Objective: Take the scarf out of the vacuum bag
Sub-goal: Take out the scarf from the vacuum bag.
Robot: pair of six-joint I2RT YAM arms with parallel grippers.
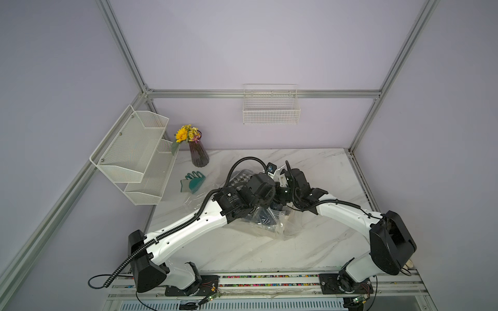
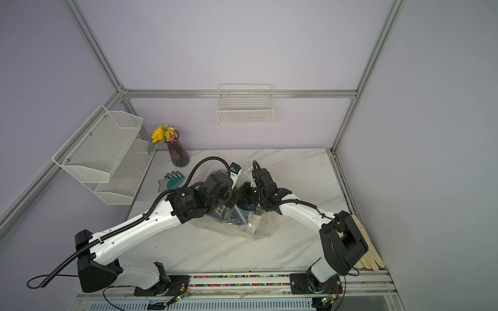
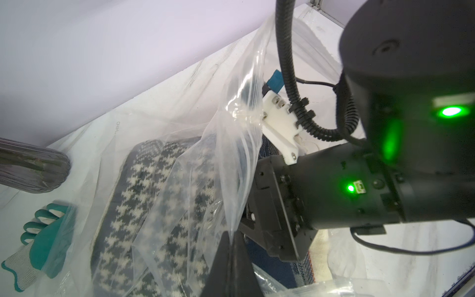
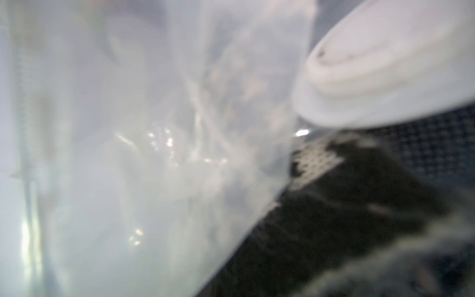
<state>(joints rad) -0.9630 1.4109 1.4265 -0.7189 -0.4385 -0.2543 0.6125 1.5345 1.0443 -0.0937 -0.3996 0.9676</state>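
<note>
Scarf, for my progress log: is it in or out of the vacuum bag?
Inside: in the left wrist view, film of the vacuum bag covers the scarf.

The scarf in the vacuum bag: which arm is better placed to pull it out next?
Right, probably. The left end effector is shut on the edge of the vacuum bag, holding it up. The right arm reaches into the bag, and its wrist camera is close against the scarf.

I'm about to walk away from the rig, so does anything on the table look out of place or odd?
Nothing looks spilled or damaged. One oddity: cream gloves lie wedged along the table's edge between the right arm and the side wall, well away from the vacuum bag and scarf.
</note>
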